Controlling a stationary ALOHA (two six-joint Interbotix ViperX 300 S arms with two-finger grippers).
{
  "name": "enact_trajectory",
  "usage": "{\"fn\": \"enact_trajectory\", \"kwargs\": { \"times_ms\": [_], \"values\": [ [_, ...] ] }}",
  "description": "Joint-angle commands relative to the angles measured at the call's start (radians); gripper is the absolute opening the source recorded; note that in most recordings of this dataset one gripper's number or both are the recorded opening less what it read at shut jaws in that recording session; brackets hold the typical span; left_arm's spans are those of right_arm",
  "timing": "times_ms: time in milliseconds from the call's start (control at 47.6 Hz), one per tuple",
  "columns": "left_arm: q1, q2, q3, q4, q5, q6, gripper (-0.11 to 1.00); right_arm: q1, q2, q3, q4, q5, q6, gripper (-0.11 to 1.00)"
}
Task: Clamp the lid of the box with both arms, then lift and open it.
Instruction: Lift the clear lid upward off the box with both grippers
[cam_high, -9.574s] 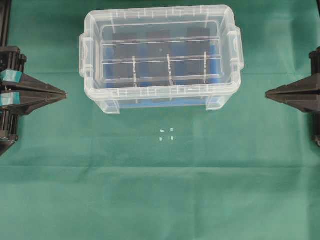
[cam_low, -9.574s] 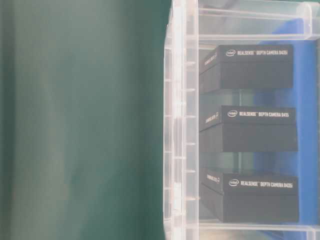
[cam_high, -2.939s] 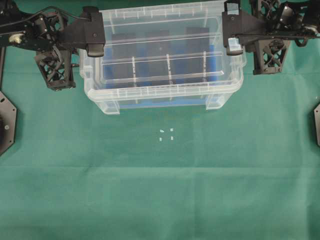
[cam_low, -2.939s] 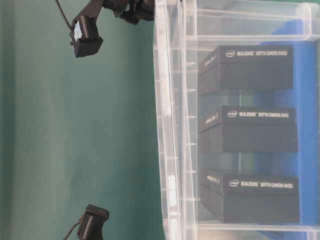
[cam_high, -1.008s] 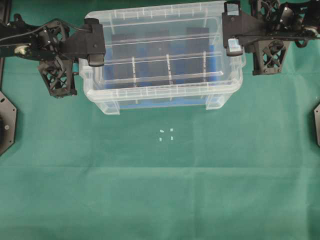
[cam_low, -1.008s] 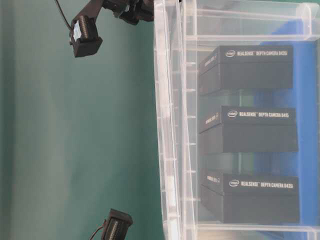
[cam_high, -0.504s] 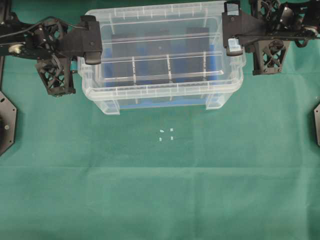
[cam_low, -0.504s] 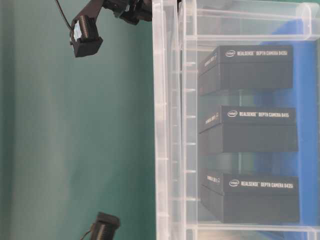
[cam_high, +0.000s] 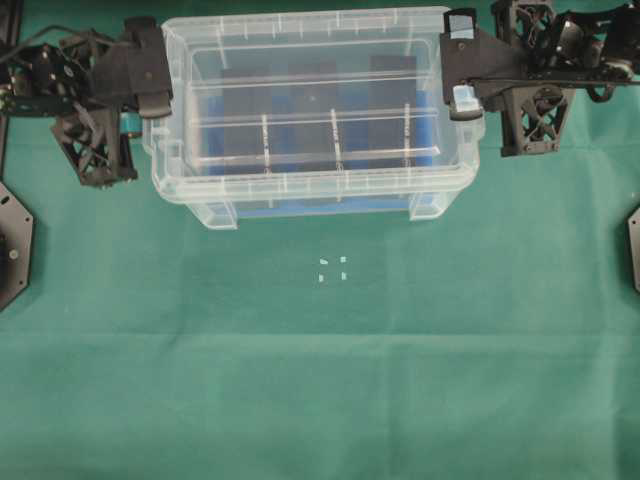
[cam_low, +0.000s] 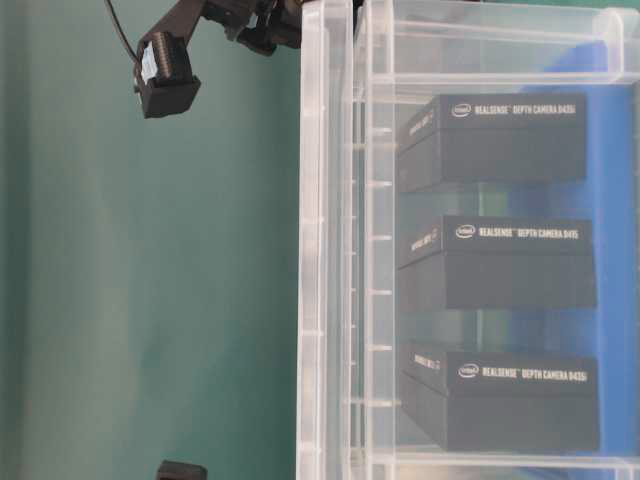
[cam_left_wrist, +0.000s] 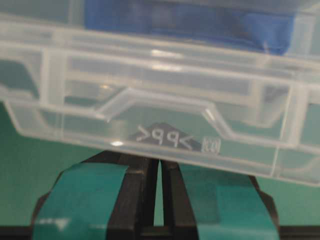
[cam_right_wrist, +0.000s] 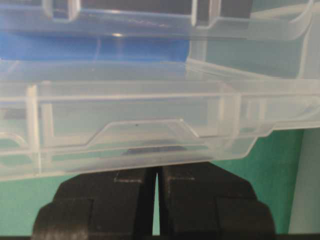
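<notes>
Clear lid (cam_high: 312, 100) pushed up at each end by left gripper (cam_high: 150, 72) and right gripper (cam_high: 458, 68), one box (cam_high: 425, 205), three black packs (cam_low: 500, 260), lid shifted frame-left since half a second ago.

Up close, the clear lid (cam_left_wrist: 160, 125) fills the view, its end tab with a moulded "PP" mark sitting right above the left gripper (cam_left_wrist: 159, 172). Teal-taped jaws stand nearly together, a thin slit between them, tucked under the lid's edge. Blue insert (cam_left_wrist: 190, 25) shows behind; green bench (cam_left_wrist: 20, 170) beneath.
</notes>
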Motion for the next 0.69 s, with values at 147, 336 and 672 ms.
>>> {"fn": "enact_trajectory", "kwargs": {
  "times_ms": [147, 336, 672],
  "values": [
    [0.026, -0.008, -0.018, -0.003, 0.018, 0.000, 0.02, 0.032, -0.017, -0.026, 0.011, -0.023, 0.002, 0.00],
    [0.025, -0.014, -0.015, -0.003, 0.025, -0.002, 0.02, 0.034, -0.017, -0.026, 0.009, -0.023, 0.002, 0.00],
    [-0.020, -0.014, -0.012, -0.008, 0.017, 0.100, 0.02, 0.032, -0.025, -0.012, 0.003, -0.025, -0.006, 0.00]
  ]
}}
